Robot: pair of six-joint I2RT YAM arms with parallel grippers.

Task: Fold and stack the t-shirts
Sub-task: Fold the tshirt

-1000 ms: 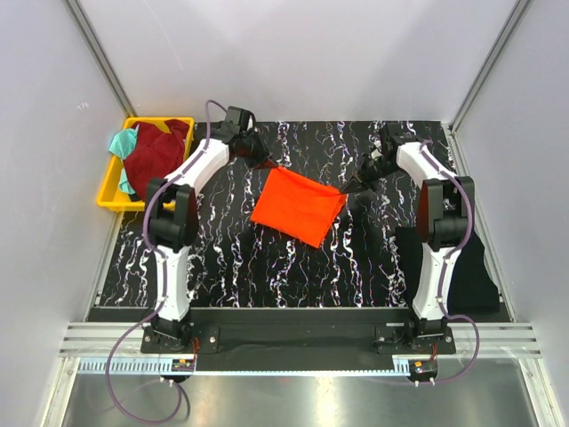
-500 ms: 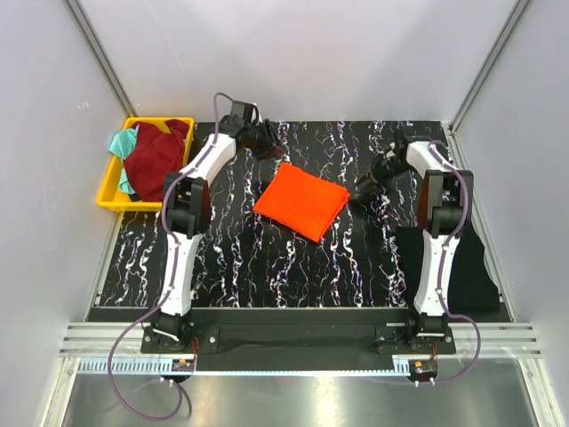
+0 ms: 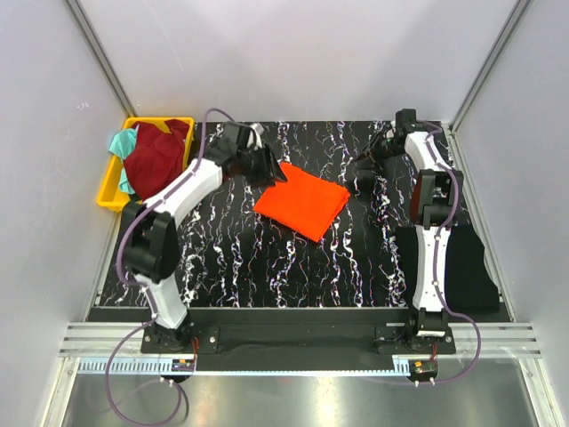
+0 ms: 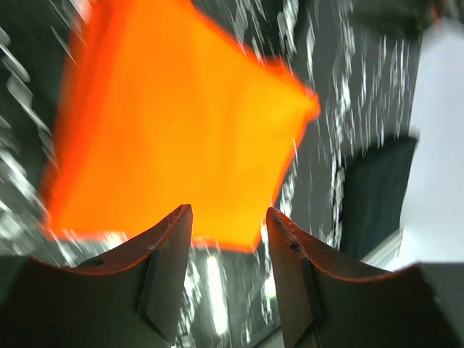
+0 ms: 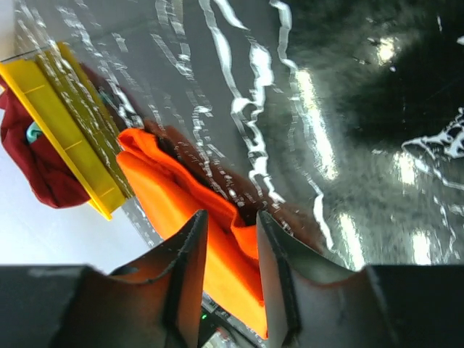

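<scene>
Shows the folded orange t-shirt (image 3: 300, 203) at frame centre. Places the left gripper (image 3: 274, 171) at its upper-left corner, jaws parted, empty. Places the right gripper (image 3: 364, 167) upper right (off the cloth), likewise parted, empty.

No text, label, brand, number or sign can be read in any of the three views.
</scene>
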